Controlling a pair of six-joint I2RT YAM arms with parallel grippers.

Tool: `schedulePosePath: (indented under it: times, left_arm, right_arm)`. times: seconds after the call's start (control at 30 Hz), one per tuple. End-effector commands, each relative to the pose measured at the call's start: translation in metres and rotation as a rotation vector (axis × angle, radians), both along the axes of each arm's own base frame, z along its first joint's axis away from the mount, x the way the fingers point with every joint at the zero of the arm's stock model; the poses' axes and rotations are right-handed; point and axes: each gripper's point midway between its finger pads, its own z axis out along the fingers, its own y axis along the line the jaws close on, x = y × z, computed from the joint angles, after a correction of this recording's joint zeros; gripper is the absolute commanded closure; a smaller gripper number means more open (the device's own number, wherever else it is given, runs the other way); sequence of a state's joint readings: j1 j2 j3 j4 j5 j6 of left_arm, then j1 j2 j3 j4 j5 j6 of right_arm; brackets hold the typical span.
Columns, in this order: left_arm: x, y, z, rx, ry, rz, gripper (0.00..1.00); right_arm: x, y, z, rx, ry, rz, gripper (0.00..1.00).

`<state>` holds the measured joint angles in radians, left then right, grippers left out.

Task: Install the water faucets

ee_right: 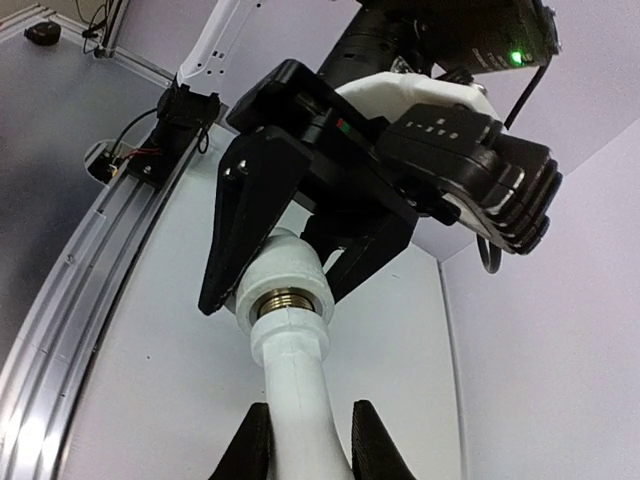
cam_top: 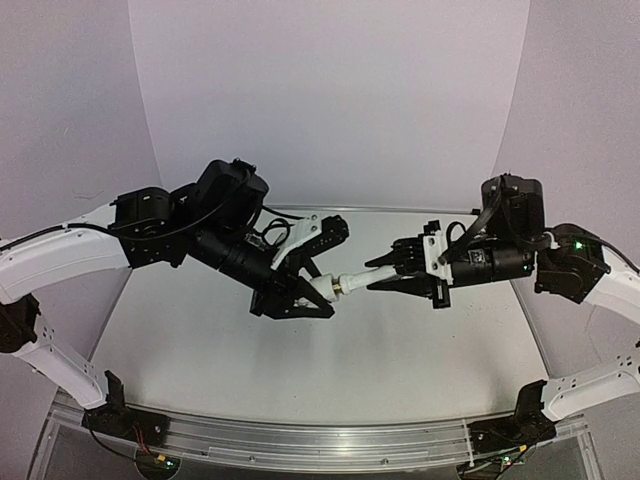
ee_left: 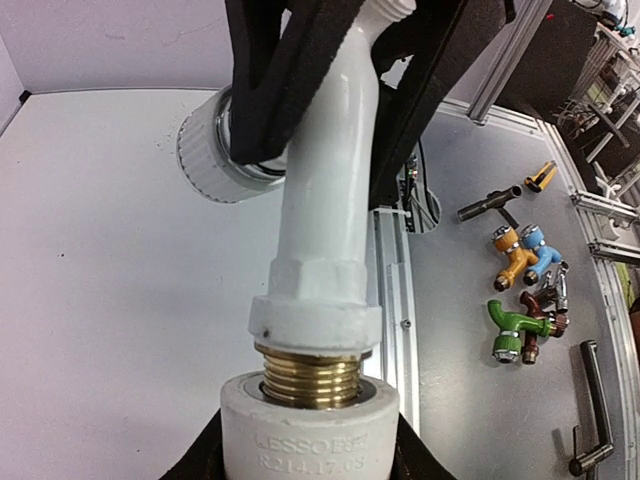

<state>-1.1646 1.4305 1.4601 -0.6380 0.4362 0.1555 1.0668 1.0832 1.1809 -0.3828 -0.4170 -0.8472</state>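
White table beneath, tap pinched by right gripper, brass thread partly into fitting clamped by left gripper; several turns seemingly left.

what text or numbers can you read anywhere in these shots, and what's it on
"LESSO": raised letters on the white fitting threaded onto the white tap; the characters after it are too faint to read.
"R214.17.08", as best it reads: the line below on the same fitting, partly blurred.
Nothing else is legible in any view.
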Motion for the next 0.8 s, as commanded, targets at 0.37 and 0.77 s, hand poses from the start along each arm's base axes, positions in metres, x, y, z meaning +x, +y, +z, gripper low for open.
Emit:
schedulePosePath:
  times: [0.37,0.77]
  left_arm:
    - [0.039,-0.011,0.037,-0.086,-0.455,0.21,1.0]
    - [0.047,-0.013,0.034,-0.011,-0.833,0.311,1.0]
  right_arm:
    - [0.009,0.029,0.051,0.221,0.489,-0.153,1.0]
    - [0.026,0.025,0.05,0.279,0.826,-0.278,1.0]
